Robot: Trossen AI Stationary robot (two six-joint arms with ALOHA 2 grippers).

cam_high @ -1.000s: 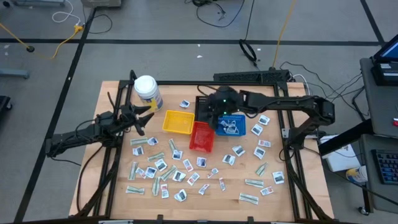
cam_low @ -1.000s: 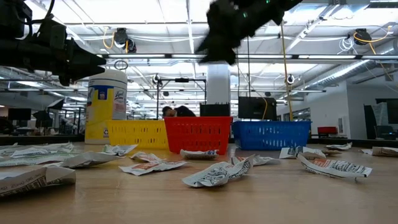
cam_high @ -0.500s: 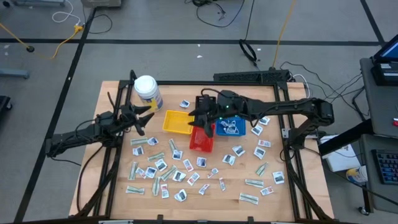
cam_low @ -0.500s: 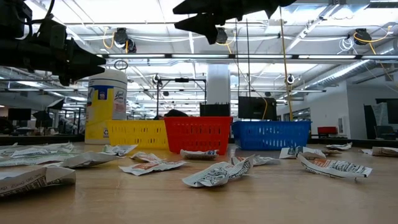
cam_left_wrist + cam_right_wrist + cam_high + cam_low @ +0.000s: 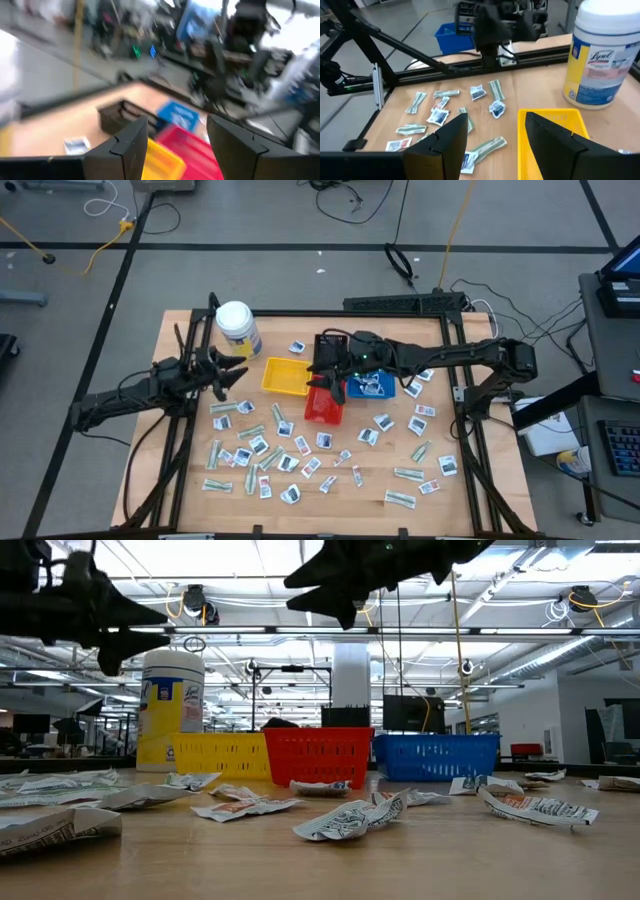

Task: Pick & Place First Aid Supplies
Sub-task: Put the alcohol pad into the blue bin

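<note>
The right gripper point(image 5: 318, 373) hung with fingers spread and empty above the red tray point(image 5: 324, 400), the yellow tray point(image 5: 286, 376) just beside it. The left gripper point(image 5: 232, 369), likewise spread and empty, hovered near the white jar point(image 5: 237, 326). The first aid supplies point(image 5: 262, 450) lay scattered on the table point(image 5: 180, 330) below and beyond both claws.

You see the first aid supplies point(image 5: 300, 445) scattered flat across the wooden tabletop: white square packets point(image 5: 448, 467) with blue print, long pale green-grey wrappers point(image 5: 401, 499), and white slips point(image 5: 356, 475) with red marks.
</note>
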